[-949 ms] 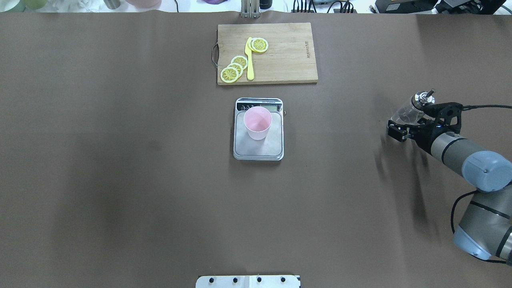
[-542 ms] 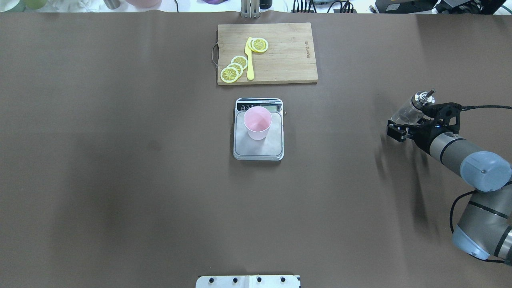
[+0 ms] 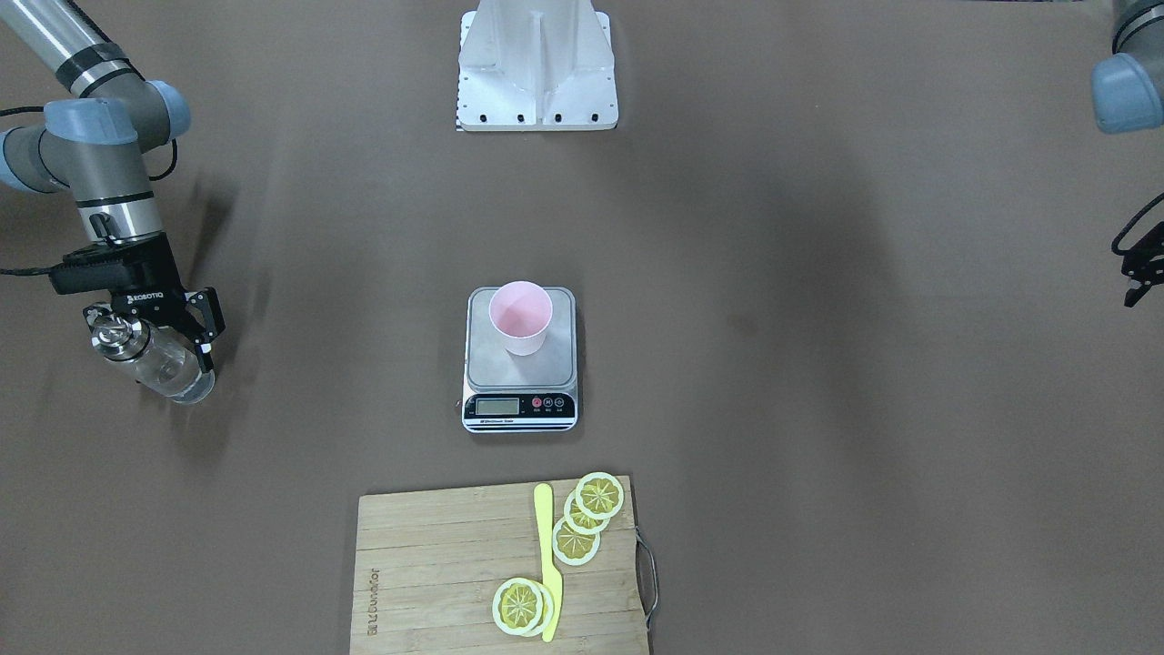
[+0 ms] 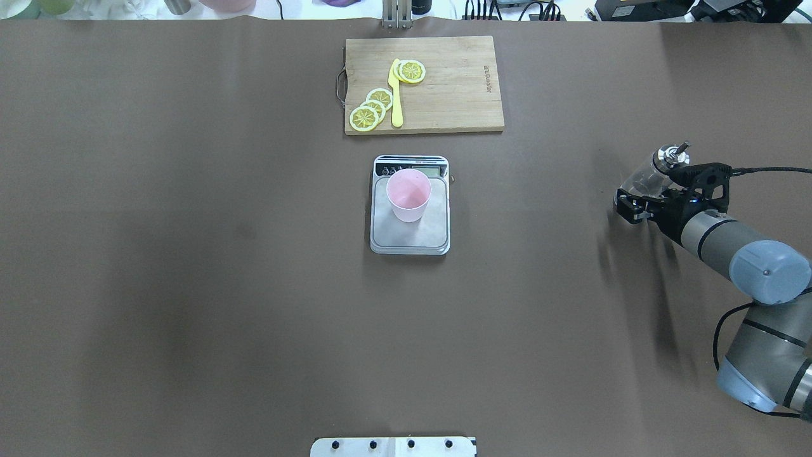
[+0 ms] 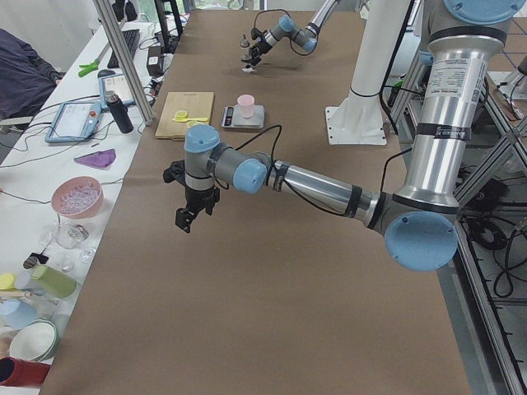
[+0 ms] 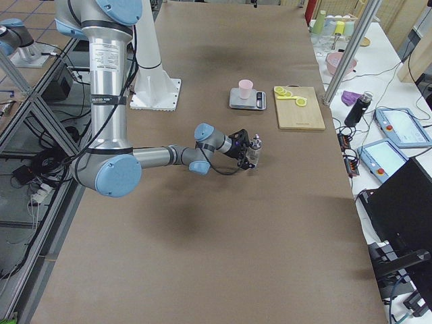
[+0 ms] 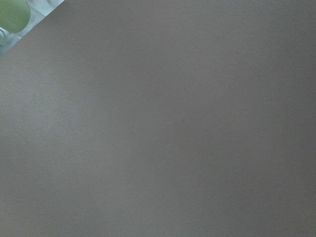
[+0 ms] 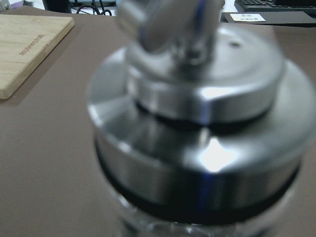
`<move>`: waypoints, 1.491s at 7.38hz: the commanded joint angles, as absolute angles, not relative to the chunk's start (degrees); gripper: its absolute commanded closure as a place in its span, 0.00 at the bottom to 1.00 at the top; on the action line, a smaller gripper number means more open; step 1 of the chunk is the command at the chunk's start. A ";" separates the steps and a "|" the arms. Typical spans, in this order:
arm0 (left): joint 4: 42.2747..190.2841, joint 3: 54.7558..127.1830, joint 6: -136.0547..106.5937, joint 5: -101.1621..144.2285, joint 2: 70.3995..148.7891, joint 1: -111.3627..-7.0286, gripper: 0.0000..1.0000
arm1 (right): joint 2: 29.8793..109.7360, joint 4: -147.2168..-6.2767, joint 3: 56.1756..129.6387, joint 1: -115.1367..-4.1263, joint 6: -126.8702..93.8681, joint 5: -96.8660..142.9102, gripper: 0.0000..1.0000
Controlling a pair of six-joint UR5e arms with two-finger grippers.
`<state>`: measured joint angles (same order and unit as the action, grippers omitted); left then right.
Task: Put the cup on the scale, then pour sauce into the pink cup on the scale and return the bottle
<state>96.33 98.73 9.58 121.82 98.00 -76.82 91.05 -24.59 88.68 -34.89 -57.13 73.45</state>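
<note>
The pink cup (image 4: 408, 193) stands upright on the scale (image 4: 410, 242) at the table's middle; both also show in the front view, the cup (image 3: 520, 318) on the scale (image 3: 519, 407). My right gripper (image 4: 634, 198) is at the table's right side, closing on the glass bottle (image 4: 644, 180). The bottle (image 3: 169, 369) is about upright, its base at or just above the table. Its metal cap fills the right wrist view (image 8: 197, 148). My left gripper (image 5: 193, 212) hangs over bare table far to the left; it is open.
A wooden cutting board (image 4: 450, 95) with lemon slices and a yellow knife lies beyond the scale. The robot's white base (image 3: 536, 73) is at the near edge. Bowls and cups (image 5: 76, 196) line the side bench.
The right arm has shifted only very slightly. The bottle and its cap stay at the same spot. The cup and scale have not moved.
</note>
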 commanded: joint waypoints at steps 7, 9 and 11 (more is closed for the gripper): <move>96.24 98.44 9.49 121.82 98.00 -76.82 0.01 | 91.23 -24.52 89.47 -35.07 -56.43 71.28 1.00; 96.24 99.14 -0.02 122.77 97.82 -77.17 0.01 | 91.23 -24.52 89.74 -35.16 -55.99 71.72 1.00; 93.96 96.96 -0.37 124.36 97.74 -79.80 0.01 | 91.49 -25.22 92.19 -35.24 -55.72 71.98 1.00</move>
<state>95.13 98.22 -0.12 123.58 97.89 -78.67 91.34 -24.88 90.85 -35.20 -55.94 71.82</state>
